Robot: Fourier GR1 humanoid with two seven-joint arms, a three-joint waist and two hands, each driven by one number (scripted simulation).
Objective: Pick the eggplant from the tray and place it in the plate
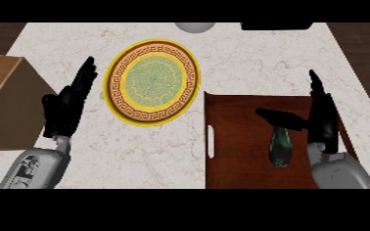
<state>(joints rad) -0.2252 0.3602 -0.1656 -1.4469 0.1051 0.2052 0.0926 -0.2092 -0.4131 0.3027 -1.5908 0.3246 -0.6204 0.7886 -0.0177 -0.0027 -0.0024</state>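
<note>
A dark green eggplant lies lengthwise on the brown wooden tray at the lower right. My right hand stands over the tray's right side with its fingers straight up and its thumb stretched left above the eggplant's top end; it is open and holds nothing. The round plate, with a yellow rim, a brown key-pattern band and a green centre, sits left of the tray on the marble counter. My left hand rests open to the left of the plate, fingers pointing up.
A brown box stands at the counter's left edge beside my left hand. A pale round object and a black object sit at the counter's far edge. The tray has a white handle slot on its left side.
</note>
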